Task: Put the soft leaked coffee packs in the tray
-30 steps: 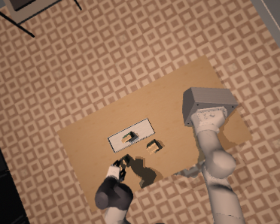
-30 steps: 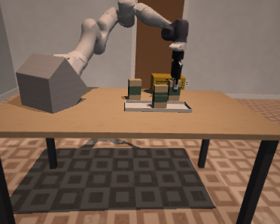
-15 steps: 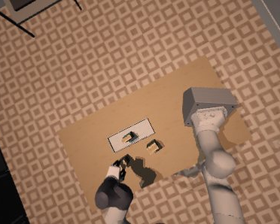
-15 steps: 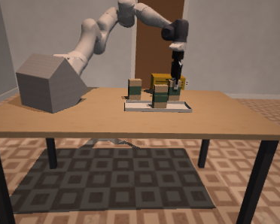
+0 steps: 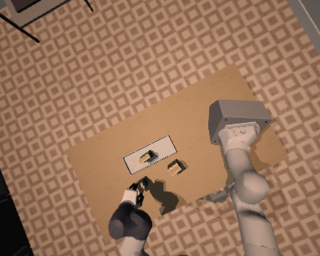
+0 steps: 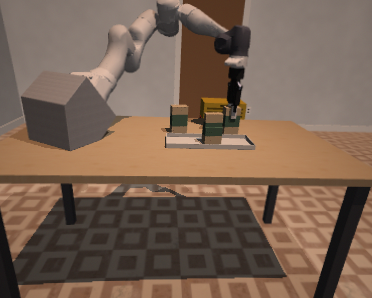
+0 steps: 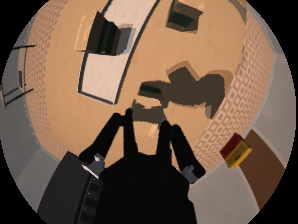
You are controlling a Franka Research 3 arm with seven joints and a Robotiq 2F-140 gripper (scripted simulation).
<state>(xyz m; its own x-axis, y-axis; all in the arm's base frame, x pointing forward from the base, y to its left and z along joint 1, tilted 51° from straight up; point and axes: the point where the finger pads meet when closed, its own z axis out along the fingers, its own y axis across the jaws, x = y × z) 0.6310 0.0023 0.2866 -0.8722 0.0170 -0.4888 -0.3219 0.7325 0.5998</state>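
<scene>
Our black two-finger gripper points down at the table, its fingers part-closed on a tan coffee pack with a green band. We have one finger on each side of this pack, and it stands upright just outside the white, dark-rimmed rectangular tray, by the long side, near the end farther from our arm's base. A second tan-and-green pack stands upright inside the tray, around the middle of its length and off the rim. Our third tan-and-green pack stands on the table beside that same long side of the tray, near the end closer to the base.

Past the tray, well apart from it, our pale arm rises from a grey house-shaped block. The tray, packs and block all rest on our light wooden table. Beyond the table, we see a yellow box.
</scene>
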